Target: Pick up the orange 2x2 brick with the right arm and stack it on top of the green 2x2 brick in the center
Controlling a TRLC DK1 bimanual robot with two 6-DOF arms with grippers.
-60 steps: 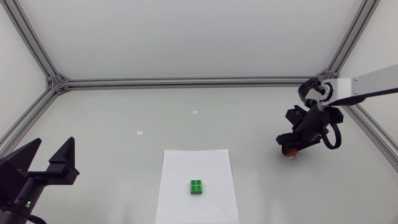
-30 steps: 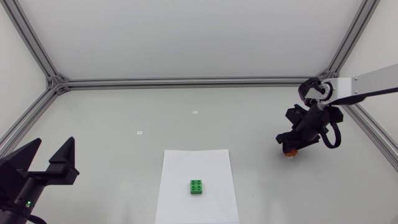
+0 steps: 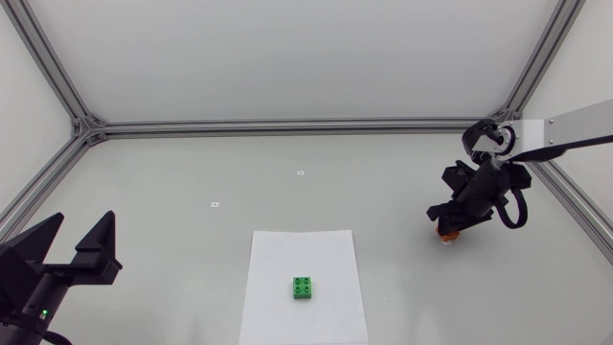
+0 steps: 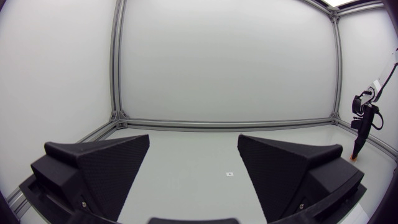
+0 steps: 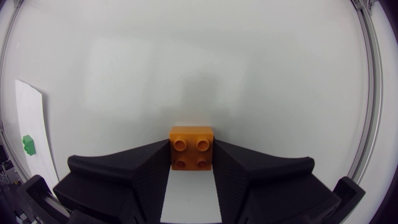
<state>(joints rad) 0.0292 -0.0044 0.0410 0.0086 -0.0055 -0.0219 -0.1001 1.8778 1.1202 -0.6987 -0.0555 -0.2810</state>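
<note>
With the right hand, squeezes the orange brick from two sides, one black finger pressed flat on each side, four round studs showing right between the fingertips. Cannot tell if the brick touches the tabletop or hangs just over it. Finds the green brick far off to one side of that hand, well apart from the orange one, sitting alone on a white sheet of paper with its studs up. Holds the left hand wide open, fingers spread, nothing between them. From that open hand, sees the right arm far ahead, out past one finger, pointing down at the tabletop.
</note>
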